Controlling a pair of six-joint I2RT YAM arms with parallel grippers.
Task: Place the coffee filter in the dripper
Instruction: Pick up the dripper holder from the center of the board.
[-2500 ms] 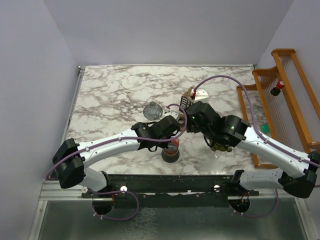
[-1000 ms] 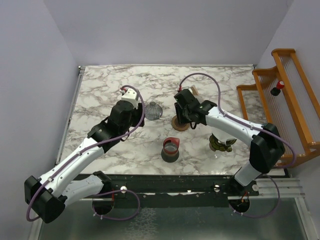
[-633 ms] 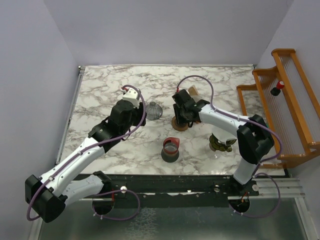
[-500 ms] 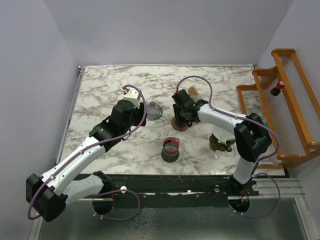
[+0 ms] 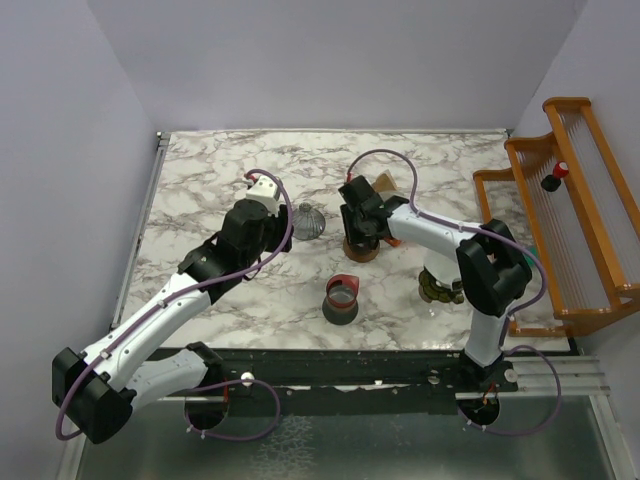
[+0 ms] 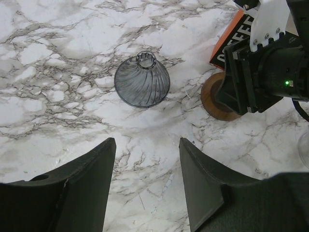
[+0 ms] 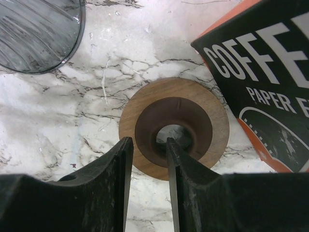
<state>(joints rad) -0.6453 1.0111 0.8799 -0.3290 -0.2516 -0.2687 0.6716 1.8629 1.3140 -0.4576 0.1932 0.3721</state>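
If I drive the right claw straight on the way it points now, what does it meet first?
The wooden ring: it lies beneath the open fingers of the right claw, one over its wooden rim, one over its centre hole. How close the tips are is unclear.

The left arm (image 5: 165, 305) reaches from its near-left base diagonally toward the middle of the bench (image 5: 200, 180). Its left gripper (image 6: 147, 145) is angled downward, fingers (image 6: 87, 183) spread wide with nothing between them. The right arm (image 5: 435, 232) folds at the elbow and extends leftward, right gripper (image 7: 148, 145) pointing down; its fingers (image 7: 111, 193) stand narrowly apart, and contact cannot be determined.
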